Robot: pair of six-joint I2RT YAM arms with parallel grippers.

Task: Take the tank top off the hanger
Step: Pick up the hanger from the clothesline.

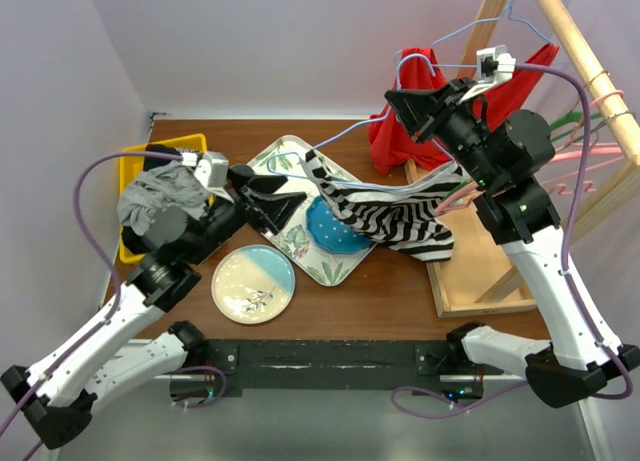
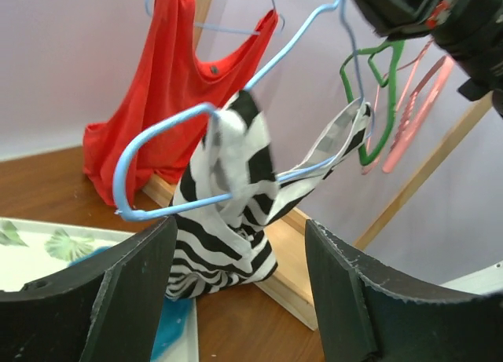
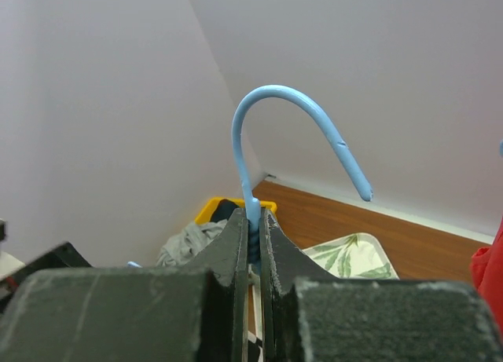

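Jaws on your right arm are pinched shut on the blue hanger's neck, the left jaws stand spread and empty before the striped tank top, which is still threaded on the wire, so pulling it free remains.

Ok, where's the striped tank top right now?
The striped tank top sits right of centre in the top view, draped on the blue hanger, sagging over the floral tray and blue plate, beside the wooden rack base.
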